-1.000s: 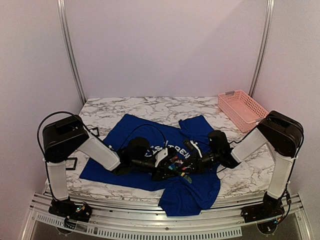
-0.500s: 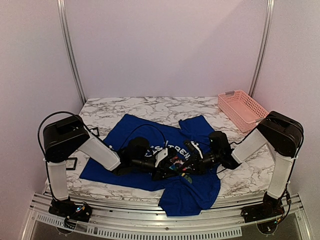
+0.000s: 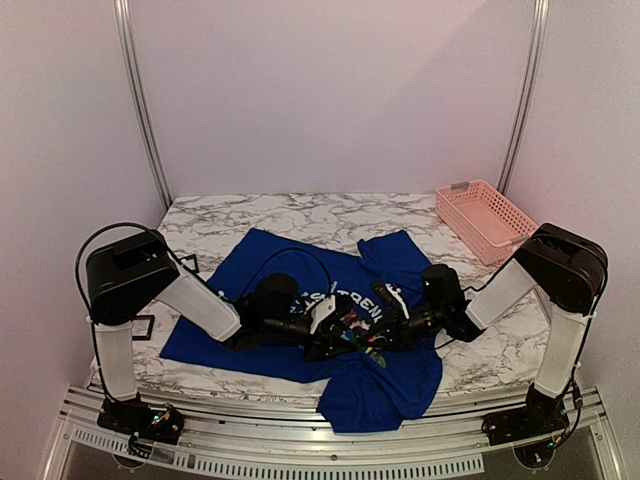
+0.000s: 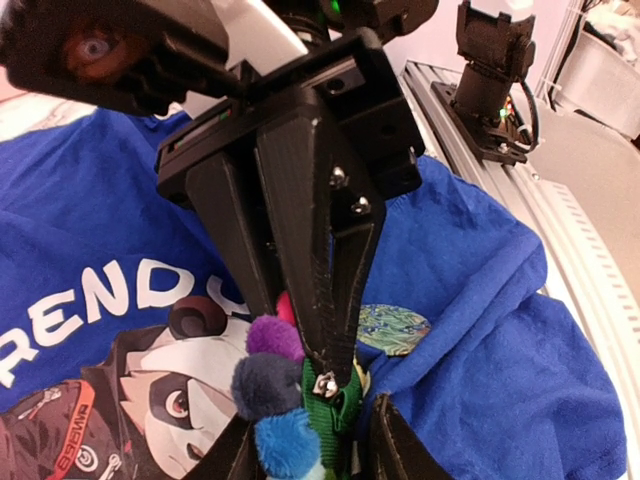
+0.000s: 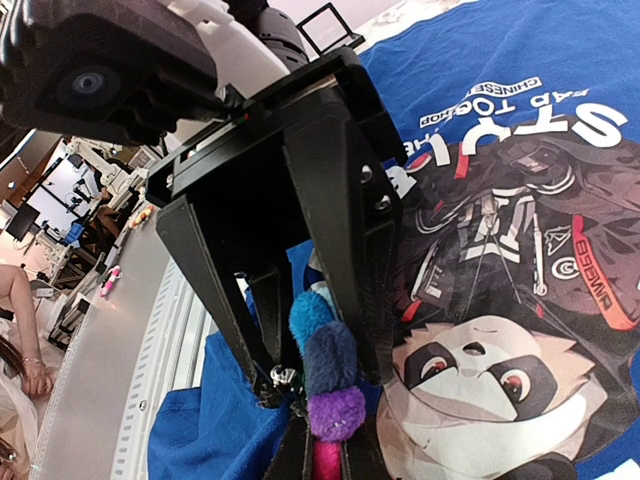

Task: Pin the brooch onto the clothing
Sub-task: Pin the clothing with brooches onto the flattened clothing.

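Observation:
The clothing [image 3: 260, 262], a royal-blue T-shirt with a panda print [image 5: 480, 385], lies spread on the marble table. Both grippers meet over the print. My right gripper [image 5: 325, 455] is shut on the brooch [image 5: 330, 360], a row of fuzzy blue, dark-blue, purple and pink petals on a green backing [image 4: 330, 410] with a small metal clasp. In the left wrist view the right gripper [image 4: 335, 362] comes down from above onto the brooch [image 4: 268, 385]. My left gripper [image 4: 315, 422] stands open, one finger on each side of the brooch, with a fold of shirt [image 4: 480, 280] by one finger.
A pink lattice basket [image 3: 485, 215] stands at the back right. Black open-frame holders [image 3: 143, 327] lie at the table's left edge. A round patterned disc [image 4: 392, 328] lies on the shirt just beyond the brooch. A sleeve of the shirt hangs over the near table edge [image 3: 370, 405].
The right wrist has shifted slightly to the right. Both grippers stay together over the print with the brooch between them.

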Robot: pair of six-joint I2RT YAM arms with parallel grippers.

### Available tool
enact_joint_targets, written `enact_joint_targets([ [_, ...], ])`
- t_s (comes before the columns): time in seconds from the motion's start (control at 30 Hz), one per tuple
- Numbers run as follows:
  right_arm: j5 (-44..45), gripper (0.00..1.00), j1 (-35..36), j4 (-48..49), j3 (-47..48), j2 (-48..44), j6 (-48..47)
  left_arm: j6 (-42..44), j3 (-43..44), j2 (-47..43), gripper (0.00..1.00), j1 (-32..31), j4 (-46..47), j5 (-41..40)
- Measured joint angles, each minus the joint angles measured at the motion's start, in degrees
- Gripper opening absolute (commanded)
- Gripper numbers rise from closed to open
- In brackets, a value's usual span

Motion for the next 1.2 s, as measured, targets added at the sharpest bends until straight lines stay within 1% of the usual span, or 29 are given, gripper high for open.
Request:
enact_joint_targets([
  [0.13,-0.02,0.00,-0.04,0.20,-0.07,0.00,-0.02,0.07,0.00,0.00,0.33,0.00,0.00,0.22],
  [0.23,-0.09,0.00,-0.07,0.20,-0.09,-0.09,-0.09,0.11,0.09,0.07,0.30,0.00,-0.02,0.46],
  [0.4,-0.17,0.00,-0.11,0.52,-0.57,-0.46,-0.35,0.11,0.50,0.35,0.26,0.00,-0.04,1.07],
  [0.53,-0.61,0.00,-0.22,0.57,-0.68,-0.52,-0.76,0.09,0.98,0.61,0.21,0.04,-0.09,1.49],
  [0.8,-1.18,0.00,-0.35,0.98,-0.87,-0.61,-1.92,-0.37,1.31,0.66,0.20,0.24,-0.11,2.23],
  [0.83,-1.20,0.00,-0.35,1.03,-0.90,-0.61,-1.95,-0.37,1.33,0.66,0.21,0.24,-0.11,2.29],
  [0.87,-1.22,0.00,-0.35,1.05,-0.90,-0.61,-1.97,-0.39,1.33,0.66,0.25,0.26,-0.11,2.38],
  [0.9,-1.22,0.00,-0.35,1.07,-0.92,-0.61,-1.95,-0.39,1.36,0.66,0.32,0.31,-0.11,2.51],
  [0.93,-1.20,0.00,-0.35,1.07,-0.92,-0.61,-1.90,-0.24,1.36,0.66,0.35,0.33,-0.11,2.73],
  [1.1,-1.36,0.00,-0.35,1.05,-0.92,-0.61,-1.57,0.50,1.38,0.66,0.41,0.37,-0.44,3.10],
  [1.2,-1.33,0.00,-0.35,1.03,-0.92,-0.61,-1.51,1.18,1.38,0.66,0.47,0.37,-0.57,2.97],
])
